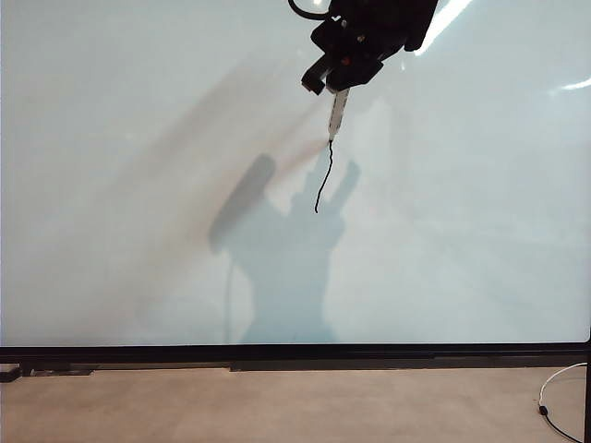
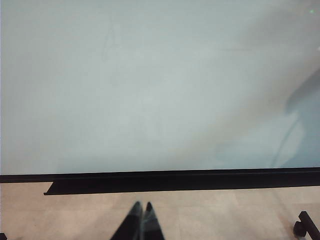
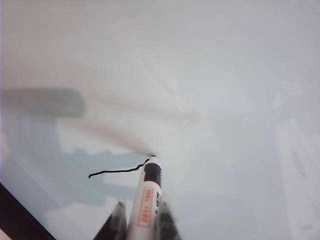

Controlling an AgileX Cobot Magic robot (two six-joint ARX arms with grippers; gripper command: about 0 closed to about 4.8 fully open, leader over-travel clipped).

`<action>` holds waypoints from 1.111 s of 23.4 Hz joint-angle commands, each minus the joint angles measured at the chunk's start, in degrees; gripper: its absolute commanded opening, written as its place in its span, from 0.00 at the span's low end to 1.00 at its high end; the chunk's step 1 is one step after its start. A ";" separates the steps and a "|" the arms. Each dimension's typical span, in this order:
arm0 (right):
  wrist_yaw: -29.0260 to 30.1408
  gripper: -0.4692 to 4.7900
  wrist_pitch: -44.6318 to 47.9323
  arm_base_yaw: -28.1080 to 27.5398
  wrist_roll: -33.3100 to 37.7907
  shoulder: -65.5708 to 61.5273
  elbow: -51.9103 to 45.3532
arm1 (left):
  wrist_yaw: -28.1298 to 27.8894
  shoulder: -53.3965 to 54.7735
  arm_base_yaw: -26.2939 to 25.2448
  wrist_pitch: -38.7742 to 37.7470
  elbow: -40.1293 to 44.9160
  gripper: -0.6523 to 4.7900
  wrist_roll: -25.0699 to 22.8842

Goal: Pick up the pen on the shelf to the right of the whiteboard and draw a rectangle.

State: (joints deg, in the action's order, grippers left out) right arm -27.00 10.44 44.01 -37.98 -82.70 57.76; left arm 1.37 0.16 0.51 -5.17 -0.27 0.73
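Whiteboard (image 1: 138,185): pen (image 1: 338,111) near-vertical, tip down.

The right pincer (image 3: 141,220) grips the pen (image 3: 146,200) between its two blurred fingers (image 3: 116,220). The pen's dark tip touches the whiteboard (image 3: 225,90), and a wobbly black line (image 3: 117,171) runs from it toward nine o'clock.

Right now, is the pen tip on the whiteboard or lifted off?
On it: the pen, held in the right pincer, meets the end of the black line on the whiteboard.
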 commanded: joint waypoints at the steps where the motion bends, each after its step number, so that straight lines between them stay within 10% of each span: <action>1: -0.55 0.08 1.84 0.02 -0.02 0.42 0.46 | 0.15 0.02 -0.02 0.52 -0.11 0.11 -0.07; 16: -0.46 0.08 -5.77 2.89 10.60 7.04 -11.54 | 0.13 0.02 -0.02 0.50 -0.11 0.11 -0.07; 26: 9.79 0.08 -2.32 -8.81 11.19 8.07 -13.35 | 0.15 0.02 -0.02 0.50 -0.11 0.11 -0.07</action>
State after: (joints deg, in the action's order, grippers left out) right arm -19.53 5.58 35.77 -27.05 -74.59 44.16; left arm 1.39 0.16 0.49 -5.19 -0.27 0.73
